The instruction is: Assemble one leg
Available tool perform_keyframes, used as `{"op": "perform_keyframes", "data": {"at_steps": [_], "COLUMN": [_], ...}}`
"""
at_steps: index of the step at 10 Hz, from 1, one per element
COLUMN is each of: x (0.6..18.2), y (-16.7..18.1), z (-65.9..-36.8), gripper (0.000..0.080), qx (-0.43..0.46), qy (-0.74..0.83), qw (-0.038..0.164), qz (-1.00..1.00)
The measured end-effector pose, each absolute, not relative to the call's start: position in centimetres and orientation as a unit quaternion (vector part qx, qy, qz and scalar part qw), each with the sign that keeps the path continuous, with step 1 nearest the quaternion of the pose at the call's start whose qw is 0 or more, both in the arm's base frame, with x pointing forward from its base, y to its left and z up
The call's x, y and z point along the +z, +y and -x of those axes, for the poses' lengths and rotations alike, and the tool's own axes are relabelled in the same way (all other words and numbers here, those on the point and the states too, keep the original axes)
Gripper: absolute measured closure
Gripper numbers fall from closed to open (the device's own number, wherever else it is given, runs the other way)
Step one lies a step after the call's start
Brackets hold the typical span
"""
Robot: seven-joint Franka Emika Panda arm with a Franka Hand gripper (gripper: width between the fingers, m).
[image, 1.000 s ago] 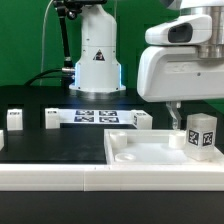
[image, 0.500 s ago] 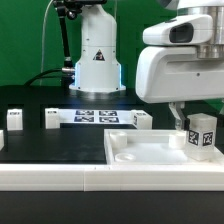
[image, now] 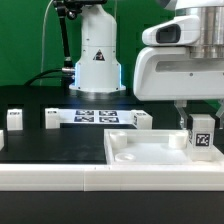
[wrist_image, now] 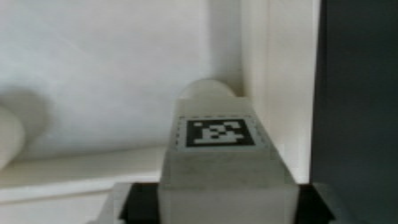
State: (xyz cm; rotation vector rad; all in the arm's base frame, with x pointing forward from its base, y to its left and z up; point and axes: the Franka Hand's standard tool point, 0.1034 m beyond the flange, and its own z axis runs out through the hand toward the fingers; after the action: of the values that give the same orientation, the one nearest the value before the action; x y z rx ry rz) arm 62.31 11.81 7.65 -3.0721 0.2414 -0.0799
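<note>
From the exterior view, the gripper [image: 199,128] has kept the height it had a moment ago and slid a little toward that view's left, closing on the leg [image: 201,137]. The leg sits clamped between the fingers, its tagged face outward, and reaches down to the wide white panel [image: 150,152] directly beneath the gripper, near the panel's front right corner. Off to the gripper's left across the black table [image: 60,145], the marker board [image: 96,117] and the small white parts [image: 14,119] beside it lie exactly as before.

In the wrist view, the leg [wrist_image: 217,150] stands squarely between the dark finger pads [wrist_image: 139,203], which close on both its sides, with the white panel [wrist_image: 107,60] just beyond its tip.
</note>
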Motion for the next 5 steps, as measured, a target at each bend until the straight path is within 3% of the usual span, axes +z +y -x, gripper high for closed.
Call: {"op": "perform_keyframes", "data": {"at_steps": [2,5], "x": [7.59,7.54], "y": [11.5,11.48], "z": [-62.45,-62.51], "gripper": [0.0509,0.0508], "qx": [-0.019,-0.011], "qy": [0.216,0.402], "qw": [0.046,0.045], "qz": [0.975,0.914]}}
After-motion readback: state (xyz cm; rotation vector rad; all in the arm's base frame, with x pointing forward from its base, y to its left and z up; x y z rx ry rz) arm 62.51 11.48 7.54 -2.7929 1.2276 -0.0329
